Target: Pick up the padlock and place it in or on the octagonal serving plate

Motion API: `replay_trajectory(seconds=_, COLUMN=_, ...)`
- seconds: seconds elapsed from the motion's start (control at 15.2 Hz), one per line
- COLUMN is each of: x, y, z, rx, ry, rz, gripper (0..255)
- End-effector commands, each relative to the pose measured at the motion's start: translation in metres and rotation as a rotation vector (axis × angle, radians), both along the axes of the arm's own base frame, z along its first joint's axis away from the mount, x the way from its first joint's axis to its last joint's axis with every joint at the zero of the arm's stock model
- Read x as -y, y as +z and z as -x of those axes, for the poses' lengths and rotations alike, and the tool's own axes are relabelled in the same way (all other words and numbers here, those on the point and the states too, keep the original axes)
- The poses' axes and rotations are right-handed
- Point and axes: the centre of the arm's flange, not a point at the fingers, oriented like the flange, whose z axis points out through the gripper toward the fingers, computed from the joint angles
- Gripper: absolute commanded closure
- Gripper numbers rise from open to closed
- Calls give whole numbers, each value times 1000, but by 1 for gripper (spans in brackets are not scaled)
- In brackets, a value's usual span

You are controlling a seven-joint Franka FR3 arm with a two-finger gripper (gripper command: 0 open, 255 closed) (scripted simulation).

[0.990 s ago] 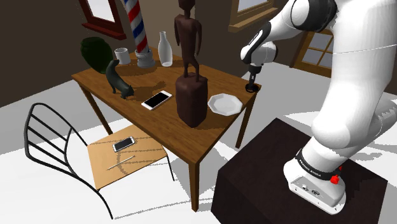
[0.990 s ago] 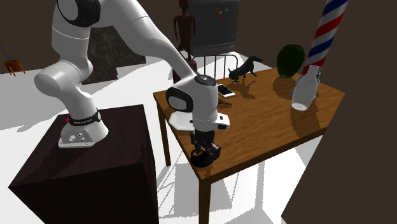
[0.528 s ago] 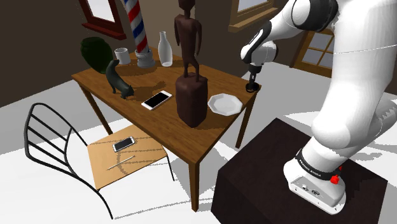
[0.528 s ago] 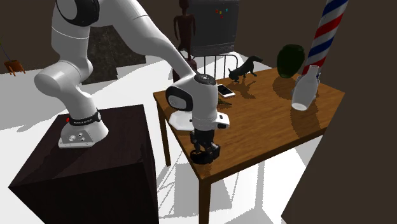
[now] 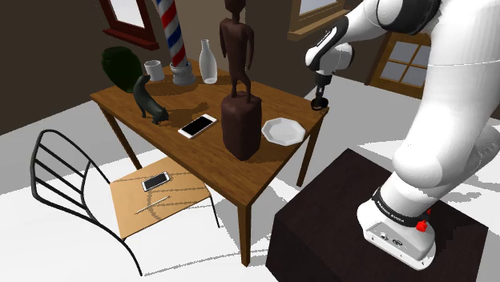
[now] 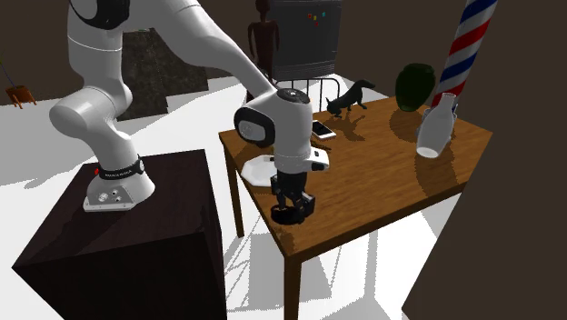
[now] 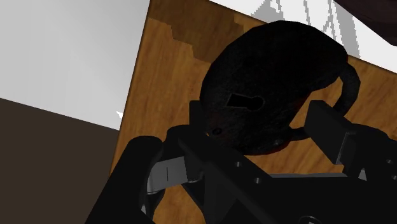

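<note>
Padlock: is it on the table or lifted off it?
Lifted, it seems: the tool clasps the padlock, and in the shoulder view it hangs just above the table corner.

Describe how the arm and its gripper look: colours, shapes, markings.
The arm is glossy white, built of rounded links with dark joints. A black band with small white lettering rings its base, beside a small red spot. The gripper is all black, with two blocky fingers.

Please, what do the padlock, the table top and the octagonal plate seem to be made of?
The padlock looks like dark metal, matte and mottled, though not certainly. The table top is wood: brown, visible grain. The octagonal plate is plain white and smooth; its material cannot be told.
</note>
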Motion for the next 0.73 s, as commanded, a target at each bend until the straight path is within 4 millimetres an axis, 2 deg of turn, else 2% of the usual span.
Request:
replay_trajectory(seconds=0.0, x=0, y=12, z=0, rx=0, ry=0, rz=0, gripper=255)
replay_trajectory(seconds=0.4, x=0, y=42, z=0, rx=0, ry=0, rz=0, gripper=255)
replay_trajectory(seconds=0.66, x=-53, y=44, z=-1, rx=0, ry=0, rz=0, gripper=255)
